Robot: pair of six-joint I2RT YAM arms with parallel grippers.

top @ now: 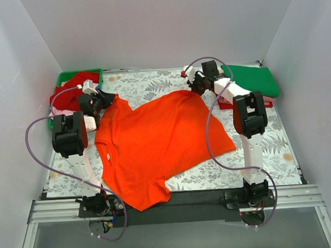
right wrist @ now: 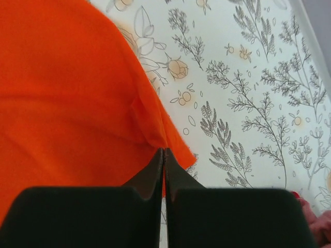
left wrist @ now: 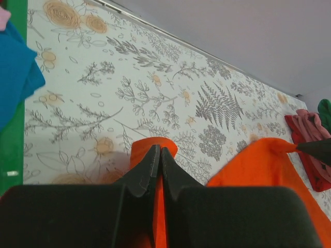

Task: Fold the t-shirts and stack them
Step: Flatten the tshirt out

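Orange t-shirt [top: 161, 141] — green tray [top: 68, 75] near its left corner

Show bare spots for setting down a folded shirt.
Free table: far strip between green tray and right pincer; near-right corner beside orange shirt. Crowded: tray's shirt heap at left, green shirt stack far right.

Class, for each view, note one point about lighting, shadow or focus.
Top external: soft even light, faint shadows, orange t-shirt vivid. Left wrist: left gripper's fingers dark, soft shadow on tablecloth beside them. Right wrist: tablecloth print sharp, right gripper's fingers dark.
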